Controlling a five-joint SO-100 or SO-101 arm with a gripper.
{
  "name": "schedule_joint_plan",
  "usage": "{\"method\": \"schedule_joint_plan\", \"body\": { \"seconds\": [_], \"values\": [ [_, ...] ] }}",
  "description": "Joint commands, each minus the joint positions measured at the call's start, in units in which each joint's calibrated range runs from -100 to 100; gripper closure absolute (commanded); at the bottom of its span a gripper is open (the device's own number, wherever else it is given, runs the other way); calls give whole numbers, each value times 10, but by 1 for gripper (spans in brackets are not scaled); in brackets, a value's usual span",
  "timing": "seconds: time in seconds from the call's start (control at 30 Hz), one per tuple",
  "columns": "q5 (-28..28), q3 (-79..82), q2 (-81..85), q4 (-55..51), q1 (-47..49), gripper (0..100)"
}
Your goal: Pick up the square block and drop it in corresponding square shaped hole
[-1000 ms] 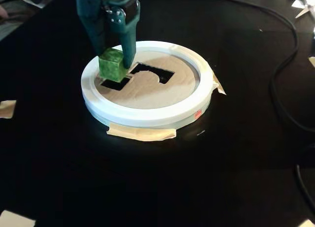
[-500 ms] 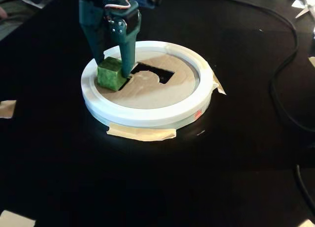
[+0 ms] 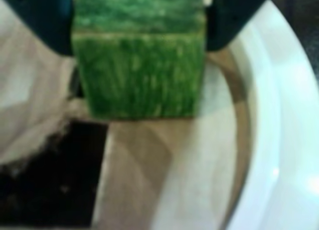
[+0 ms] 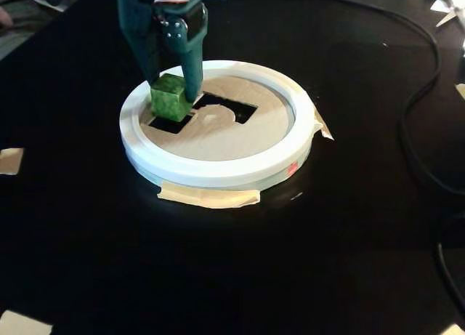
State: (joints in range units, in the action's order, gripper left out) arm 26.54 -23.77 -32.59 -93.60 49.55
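Compared with half a second ago, the square block (image 4: 170, 97) is sitting higher, uncovering the square shaped hole (image 4: 166, 123) below it, in the left part of the disc. From the wrist, the fingers (image 3: 42, 18) are gripping the block's sides above the beige disc (image 3: 164, 175) inside the white ring (image 3: 286, 140).

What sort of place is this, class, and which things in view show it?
Probably a hobbyist's robot workbench: a black table with a taped-down ring as a shape sorter, loose cables, and a gripper holding a green cube.
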Motion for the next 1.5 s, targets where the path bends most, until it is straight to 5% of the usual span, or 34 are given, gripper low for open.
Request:
{"method": "schedule_joint_plan", "body": {
  "seconds": [0.0,0.23,0.33,0.4,0.5,1.47],
  "values": [
    [-1,-31,8,3,-2,73],
    [-1,-30,8,1,-6,69],
    [-1,-30,11,-2,-2,53],
    [0,-31,18,-19,3,32],
    [-1,-40,20,-32,6,20],
    [-46,-9,128,-64,-96,20]
  ]
}}
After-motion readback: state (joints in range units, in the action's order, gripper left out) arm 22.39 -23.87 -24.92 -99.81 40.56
